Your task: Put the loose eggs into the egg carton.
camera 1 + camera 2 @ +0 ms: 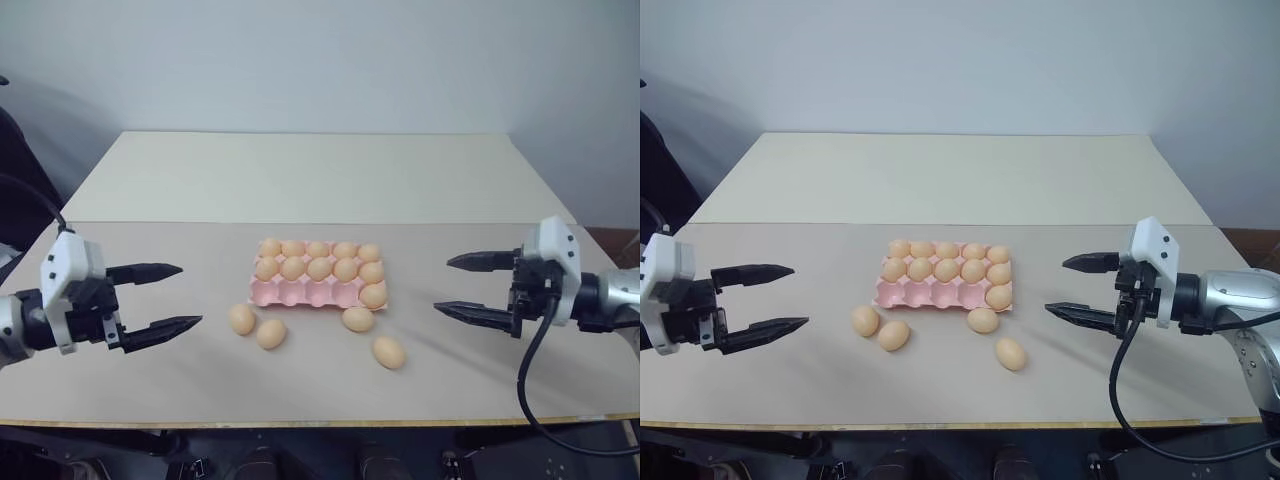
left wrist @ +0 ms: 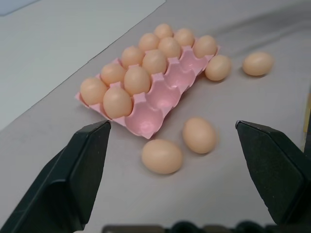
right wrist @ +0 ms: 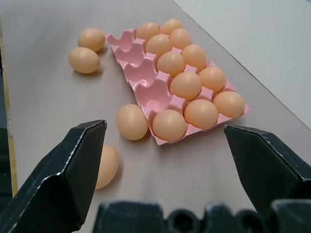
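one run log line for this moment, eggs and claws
loose eggs: four on table near carton | egg carton: front row four cups empty | left claw: open, empty | right claw: open, empty

**Four eggs loose beside a part-filled carton**

The pale pink egg carton [image 1: 300, 292] lies flat mid-counter, its two far rows full and one egg in the near row's right-end cup. Four tan loose eggs [image 1: 242, 319] lie on their sides: two touching at its 7 o'clock, one against its 5 o'clock corner, one farther out.

Smooth matt eggs [image 1: 388, 352]; matt moulded pink carton [image 1: 300, 293]; matt table [image 1: 300, 180].
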